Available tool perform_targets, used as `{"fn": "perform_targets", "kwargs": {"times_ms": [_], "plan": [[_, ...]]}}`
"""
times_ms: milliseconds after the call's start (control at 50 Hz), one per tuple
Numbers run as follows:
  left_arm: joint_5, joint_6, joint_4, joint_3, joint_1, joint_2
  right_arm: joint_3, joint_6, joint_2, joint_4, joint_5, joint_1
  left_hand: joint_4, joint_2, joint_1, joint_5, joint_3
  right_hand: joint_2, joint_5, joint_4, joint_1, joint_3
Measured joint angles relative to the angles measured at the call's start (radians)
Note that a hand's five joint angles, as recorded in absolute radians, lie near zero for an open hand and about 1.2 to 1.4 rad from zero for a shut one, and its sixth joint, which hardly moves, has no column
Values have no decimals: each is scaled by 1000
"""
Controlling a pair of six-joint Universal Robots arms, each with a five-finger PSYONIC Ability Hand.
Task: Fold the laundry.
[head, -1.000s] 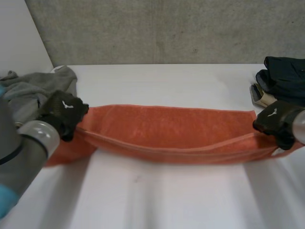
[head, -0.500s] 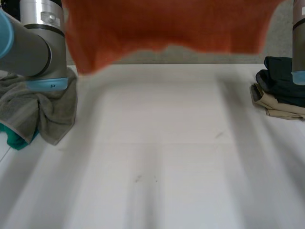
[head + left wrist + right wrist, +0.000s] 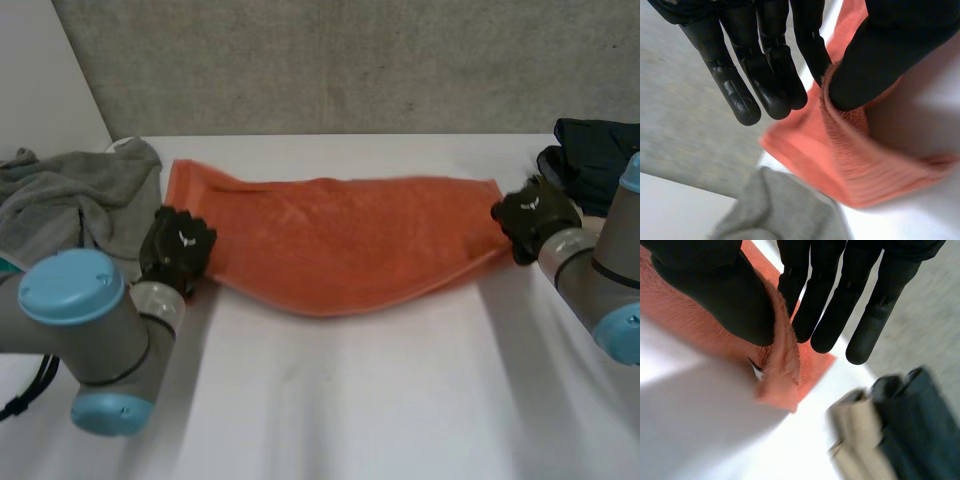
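An orange towel [image 3: 340, 240] lies stretched across the middle of the white table [image 3: 330, 400], folded lengthwise. My left hand [image 3: 177, 250] is at its left end, thumb and fingers [image 3: 772, 75] pinching the towel's edge [image 3: 840, 135]. At the towel's right end my right hand [image 3: 532, 215] holds the edge [image 3: 782, 365] between its thumb and fingers [image 3: 832, 315]. Both ends sit low over the table.
A pile of grey cloth [image 3: 70, 205] lies at the far left, close to my left hand, also seen as grey cloth [image 3: 780, 215]. Dark and beige folded garments [image 3: 590, 165] are stacked at the right edge, near my right hand, and the garments [image 3: 890, 430] lie to the right of its fingertips.
Half a second ago both hands had the towel raised high in front of the camera; now it is back down on the table, laid out farther from me than a second ago.
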Motion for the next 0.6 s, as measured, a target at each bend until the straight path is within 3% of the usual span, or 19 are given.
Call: {"fn": "perform_targets", "kwargs": {"times_ms": [120, 140, 220, 300, 440, 600], "plan": [[3, -7, -37, -78, 0, 49, 30, 5, 8, 66, -10, -60, -36, -31, -21, -19, -31, 0, 0, 0, 0, 0], [5, -10, -46, -91, 1, 70, 35, 5, 7, 73, -12, -75, -232, -238, -200, -207, -234, 0, 0, 0, 0, 0], [15, -44, -80, -122, 18, 147, 50, 4, -1, 81, -21, -122, -638, -638, -593, -612, -622, 0, 0, 0, 0, 0], [52, -114, -129, -138, 65, 209, 67, 6, -11, 82, -47, -163, -758, -745, -670, -731, -739, 0, 0, 0, 0, 0], [235, -224, -260, -139, 214, 238, 84, 9, -16, 81, -96, -201, -797, -784, -704, -772, -779, 0, 0, 0, 0, 0], [403, -239, -352, -139, 324, 191, 90, 16, -15, 81, -110, -203, -797, -786, -704, -773, -779, 0, 0, 0, 0, 0]]}}
